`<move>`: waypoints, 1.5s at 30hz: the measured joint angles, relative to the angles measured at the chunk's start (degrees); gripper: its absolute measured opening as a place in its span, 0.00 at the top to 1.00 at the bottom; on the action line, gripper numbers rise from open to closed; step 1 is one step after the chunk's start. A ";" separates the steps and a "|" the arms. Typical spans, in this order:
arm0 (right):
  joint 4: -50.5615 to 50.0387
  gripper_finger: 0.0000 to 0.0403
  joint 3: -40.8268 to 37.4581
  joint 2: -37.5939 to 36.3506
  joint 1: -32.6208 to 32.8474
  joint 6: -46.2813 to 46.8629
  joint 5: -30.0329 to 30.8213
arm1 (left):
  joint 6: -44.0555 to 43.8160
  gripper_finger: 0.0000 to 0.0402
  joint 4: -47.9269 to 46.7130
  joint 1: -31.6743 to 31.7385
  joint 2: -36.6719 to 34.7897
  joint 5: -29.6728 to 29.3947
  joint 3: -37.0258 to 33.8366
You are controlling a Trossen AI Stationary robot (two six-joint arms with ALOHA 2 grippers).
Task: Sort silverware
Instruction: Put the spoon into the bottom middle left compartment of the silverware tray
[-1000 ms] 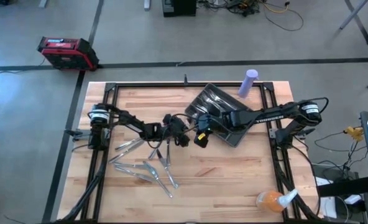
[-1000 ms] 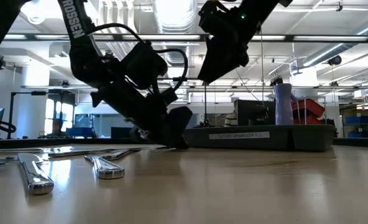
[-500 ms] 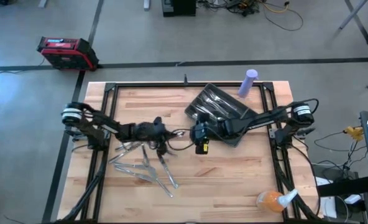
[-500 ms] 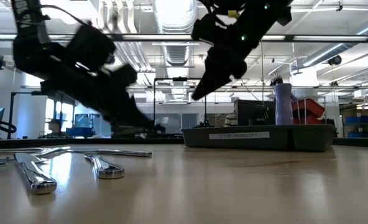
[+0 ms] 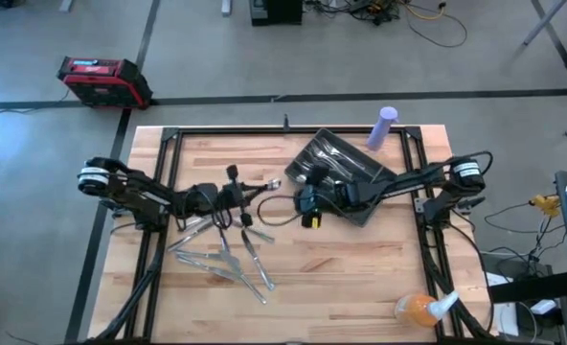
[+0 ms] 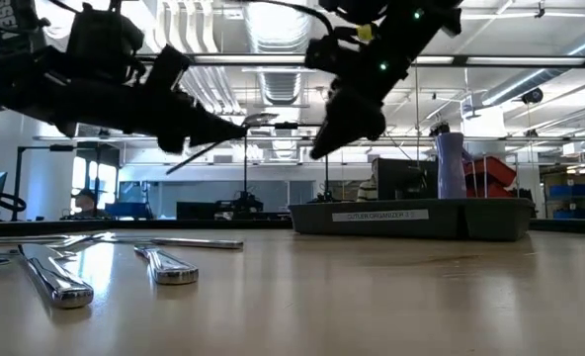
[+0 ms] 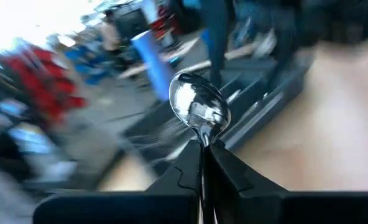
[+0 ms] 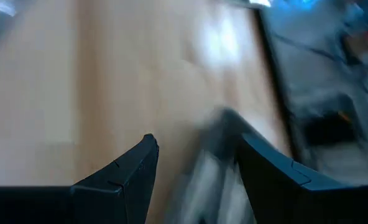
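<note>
Silverware (image 5: pixel 221 257) is spread across the left half of the table (image 5: pixel 360 278), loose and unsorted. Just above it the left gripper (image 7: pixel 202 163) is seen shut on a spoon (image 7: pixel 199 112), lifted clear of the wood; half a second ago it was down at the pile. The carry step is judged in hand: the spoon needs taking rightward and lowering into a compartment of the tray (image 5: pixel 346 168). At the tray's near edge the right gripper (image 8: pixel 193 163) is held wide and empty, barely shifted.
</note>
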 joint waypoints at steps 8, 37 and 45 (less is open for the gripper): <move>-4.10 0.51 1.53 -9.70 -6.89 15.81 -22.67 | 32.63 1.00 -2.08 -4.67 0.87 -20.97 8.16; 13.80 0.51 1.23 -5.50 -21.49 73.33 -54.20 | 88.68 1.00 -6.01 -12.62 2.45 -36.60 13.97; 15.28 0.51 1.23 -2.29 -20.85 80.61 -56.92 | 94.14 1.00 -7.37 -13.25 2.45 -35.12 15.15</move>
